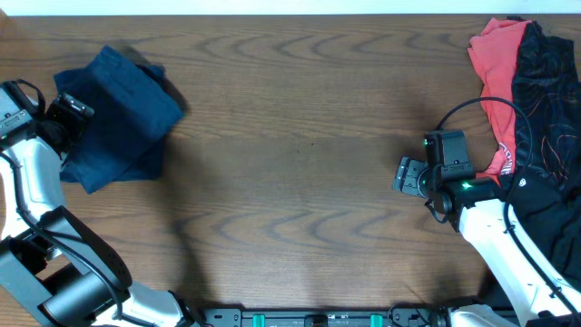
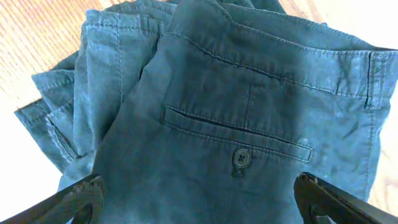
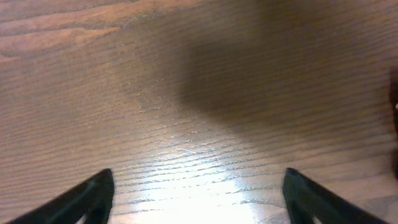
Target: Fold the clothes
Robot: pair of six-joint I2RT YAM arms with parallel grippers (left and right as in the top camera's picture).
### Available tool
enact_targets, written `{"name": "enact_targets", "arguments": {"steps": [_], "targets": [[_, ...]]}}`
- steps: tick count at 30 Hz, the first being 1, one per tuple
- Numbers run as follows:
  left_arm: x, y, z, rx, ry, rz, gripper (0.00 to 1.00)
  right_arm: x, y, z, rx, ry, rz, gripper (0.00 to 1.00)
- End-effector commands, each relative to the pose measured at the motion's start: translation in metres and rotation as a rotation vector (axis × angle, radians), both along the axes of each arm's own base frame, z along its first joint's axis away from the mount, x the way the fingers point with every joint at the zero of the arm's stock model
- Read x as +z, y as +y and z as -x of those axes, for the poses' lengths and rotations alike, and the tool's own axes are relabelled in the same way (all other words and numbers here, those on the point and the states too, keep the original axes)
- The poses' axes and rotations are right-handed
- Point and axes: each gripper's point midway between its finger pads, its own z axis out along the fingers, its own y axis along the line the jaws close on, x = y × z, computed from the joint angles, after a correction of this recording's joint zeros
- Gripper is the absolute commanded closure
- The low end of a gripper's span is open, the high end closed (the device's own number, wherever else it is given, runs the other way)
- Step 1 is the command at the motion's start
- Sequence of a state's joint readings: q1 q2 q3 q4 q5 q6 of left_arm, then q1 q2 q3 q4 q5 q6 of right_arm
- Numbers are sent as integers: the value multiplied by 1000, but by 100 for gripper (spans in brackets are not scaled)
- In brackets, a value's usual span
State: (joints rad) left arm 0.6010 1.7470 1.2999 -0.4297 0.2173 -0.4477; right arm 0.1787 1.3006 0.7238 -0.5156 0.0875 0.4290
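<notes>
Navy shorts point(image 1: 118, 113) sit at ten o'clock overhead; only the left wrist view reveals their button point(image 2: 240, 157). Left gripper point(image 2: 199, 183), right gripper point(image 3: 198, 176) released.

Overhead shot is evenly lit from above, kinda dim on the dark wood table point(image 1: 300, 136). There are soft fuzzy shadows near its front left edge and a blown-out white strip along the far edge. The shorts point(image 1: 118, 113) look a bit smeared at their top edge. Left wrist view is sharp on the fabric, but the table behind it at top left is washed out pale orange, and the left gripper point(image 2: 198, 199) tips are dark and soft. Right wrist view has a bright glare patch low in the middle and a wide soft shadow top right, with the right gripper point(image 3: 199, 196) tips just blurry silhouettes.
</notes>
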Motion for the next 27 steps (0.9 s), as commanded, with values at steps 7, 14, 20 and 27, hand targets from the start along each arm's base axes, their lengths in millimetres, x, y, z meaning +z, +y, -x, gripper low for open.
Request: {"name": "enact_targets", "arguments": {"steps": [7, 14, 20, 27], "targets": [[25, -60, -34, -241, -103, 22, 2, 14, 0, -20, -12, -101, -7, 1], [20, -164, -55, -616, -55, -72, 2, 34, 3, -46, 20, -234, -3, 1], [-5, -239, -20, -814, 144, -62, 2, 35, 9, -43, 129, -229, 37, 1], [-19, -274, 49, -904, 403, 30, 2, 56, 3, -16, 41, -225, -15, 1]]}}
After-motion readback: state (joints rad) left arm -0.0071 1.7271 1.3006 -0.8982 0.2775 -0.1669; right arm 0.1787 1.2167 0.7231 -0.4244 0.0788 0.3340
